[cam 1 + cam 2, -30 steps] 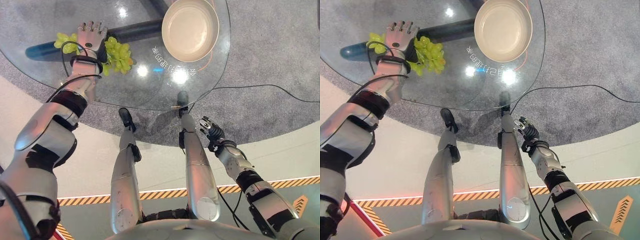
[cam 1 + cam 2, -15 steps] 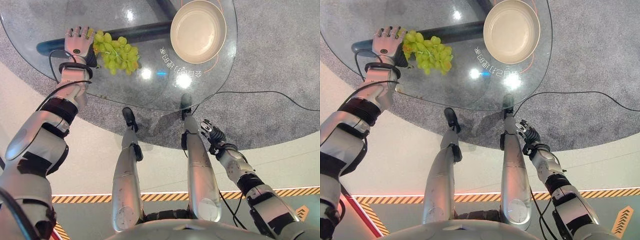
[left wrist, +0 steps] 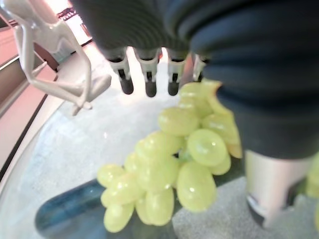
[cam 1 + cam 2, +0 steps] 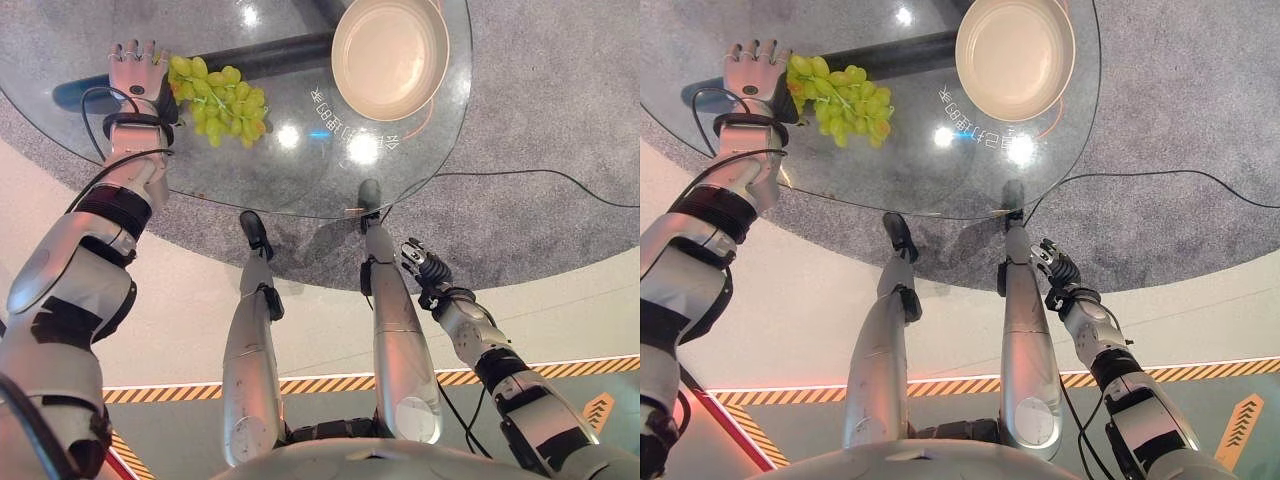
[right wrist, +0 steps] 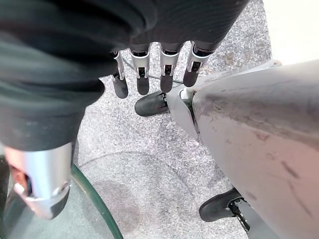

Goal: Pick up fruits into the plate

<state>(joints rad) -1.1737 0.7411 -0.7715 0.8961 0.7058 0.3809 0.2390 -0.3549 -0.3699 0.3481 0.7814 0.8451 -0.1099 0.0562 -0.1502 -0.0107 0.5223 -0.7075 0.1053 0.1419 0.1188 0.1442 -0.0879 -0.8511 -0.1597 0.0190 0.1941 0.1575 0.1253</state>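
Left robot hand (image 4: 137,68), fingers straight, touches grapes (image 4: 222,100) beside it.

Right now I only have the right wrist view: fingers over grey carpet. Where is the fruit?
Observer: A bunch of green grapes lies on the glass table, not in the plate.
Operator: Is anything in the plate?
Observer: No, it is empty and stands apart from the grapes, towards the robot's right.
Operator: And the left hand?
Observer: The left hand is over the table right beside the grapes, fingers straight, none curled round them.
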